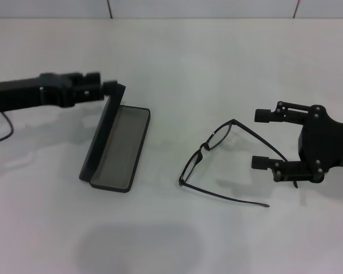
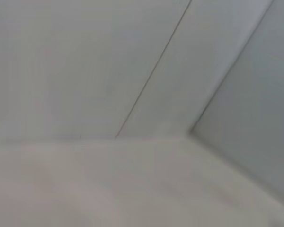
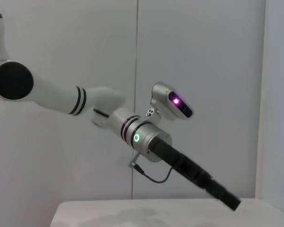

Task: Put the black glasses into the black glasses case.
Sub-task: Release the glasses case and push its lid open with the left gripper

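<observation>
The black glasses case (image 1: 123, 149) lies open left of the middle in the head view, its grey lining up and its lid (image 1: 100, 137) standing upright on the left side. My left gripper (image 1: 108, 87) reaches in level from the left, shut, with its tip against the far end of the lid; it also shows in the right wrist view (image 3: 227, 199). The black glasses (image 1: 201, 150) lie unfolded on the table to the right of the case. My right gripper (image 1: 262, 138) is open just right of the glasses, level with one temple arm, not touching them.
The white table (image 1: 177, 63) bears only the case and glasses. White wall panels (image 1: 217, 7) run along the far edge. The left wrist view shows only bare wall and table. A cable (image 1: 4, 132) hangs by my left arm.
</observation>
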Action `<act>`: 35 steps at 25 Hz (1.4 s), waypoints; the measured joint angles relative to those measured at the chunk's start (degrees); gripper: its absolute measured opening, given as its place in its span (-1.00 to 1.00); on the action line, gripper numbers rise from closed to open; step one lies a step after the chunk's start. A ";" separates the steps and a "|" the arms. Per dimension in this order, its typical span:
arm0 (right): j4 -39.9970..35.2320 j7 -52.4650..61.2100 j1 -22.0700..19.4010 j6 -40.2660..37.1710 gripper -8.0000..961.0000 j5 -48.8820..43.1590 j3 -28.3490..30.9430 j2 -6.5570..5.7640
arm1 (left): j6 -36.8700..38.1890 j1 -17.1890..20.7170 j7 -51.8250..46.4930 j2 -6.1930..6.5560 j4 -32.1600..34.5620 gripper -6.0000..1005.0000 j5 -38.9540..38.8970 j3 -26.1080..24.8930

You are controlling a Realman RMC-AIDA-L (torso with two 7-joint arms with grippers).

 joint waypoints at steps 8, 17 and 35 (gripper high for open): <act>-0.11 0.00 -0.22 -0.26 0.63 -0.63 -0.06 0.23 | -1.23 3.32 -12.78 -4.56 16.84 0.47 14.86 5.27; -0.11 0.00 -1.23 -0.80 0.63 -0.70 -0.07 0.18 | -8.47 3.14 -17.38 -4.51 17.50 0.46 20.14 13.27; -0.08 0.00 -1.70 -1.07 0.63 -0.71 0.01 0.04 | -14.41 2.50 -23.87 -3.98 21.40 0.16 24.95 20.72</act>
